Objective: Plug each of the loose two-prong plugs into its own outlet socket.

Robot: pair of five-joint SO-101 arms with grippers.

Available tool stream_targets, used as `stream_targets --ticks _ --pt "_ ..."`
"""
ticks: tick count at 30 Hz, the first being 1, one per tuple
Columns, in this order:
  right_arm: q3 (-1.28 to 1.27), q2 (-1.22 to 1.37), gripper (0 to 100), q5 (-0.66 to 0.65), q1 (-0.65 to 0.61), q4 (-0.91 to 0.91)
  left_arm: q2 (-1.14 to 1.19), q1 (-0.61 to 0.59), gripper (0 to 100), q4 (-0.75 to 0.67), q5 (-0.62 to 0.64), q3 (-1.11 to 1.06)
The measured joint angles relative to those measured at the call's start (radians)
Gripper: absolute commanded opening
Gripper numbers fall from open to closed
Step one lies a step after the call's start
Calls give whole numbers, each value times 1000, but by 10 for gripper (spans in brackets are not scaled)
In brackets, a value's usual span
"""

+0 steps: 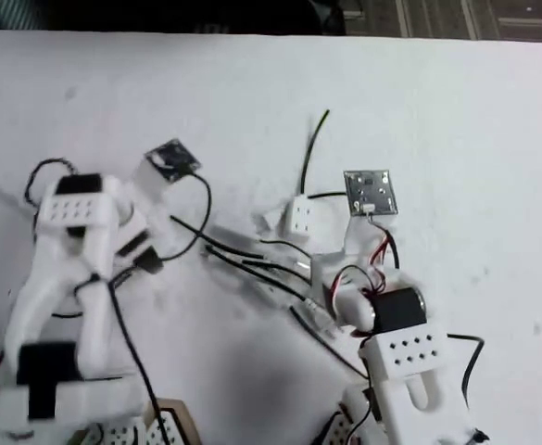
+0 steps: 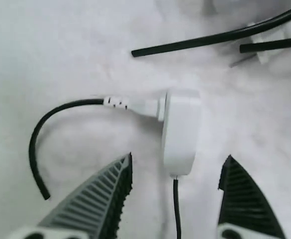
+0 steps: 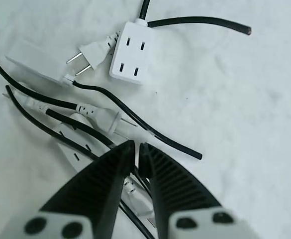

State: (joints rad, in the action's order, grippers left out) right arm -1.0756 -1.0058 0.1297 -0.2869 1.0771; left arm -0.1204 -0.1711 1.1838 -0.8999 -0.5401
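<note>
Our left claw (image 2: 178, 159) gapes around the white plastic outlet block (image 2: 181, 129) — steadying it, we guess; right claw (image 3: 138, 145) is pinched closed just behind a loose white two-prong plug (image 3: 105, 118).

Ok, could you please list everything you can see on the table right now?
Outlet blocks: at least three, white; a four-slot one mid-table, one on its side next to it, one within the left gripper, with a plug apparently seated in it.
Loose plugs: at least three, white, two-prong; one beside the four-slot one, others nearer the right gripper.
Cords: several, black; crossing the middle of the table.
Table: one, white; under everything.
Arms: two, white and black; at the near edge.
Grippers: two, dark; left gripper open around its block, right gripper shut above the cords.
</note>
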Motion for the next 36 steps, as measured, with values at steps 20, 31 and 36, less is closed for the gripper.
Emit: stream_targets --ticks 20,31,36 --pt "-2 0 22 0 0 -2 356 38 22 34 6 206" --pt "-2 0 24 0 104 -23 338 103 21 -14 195 529" --pt "-2 0 24 0 187 -29 563 195 21 17 224 819"
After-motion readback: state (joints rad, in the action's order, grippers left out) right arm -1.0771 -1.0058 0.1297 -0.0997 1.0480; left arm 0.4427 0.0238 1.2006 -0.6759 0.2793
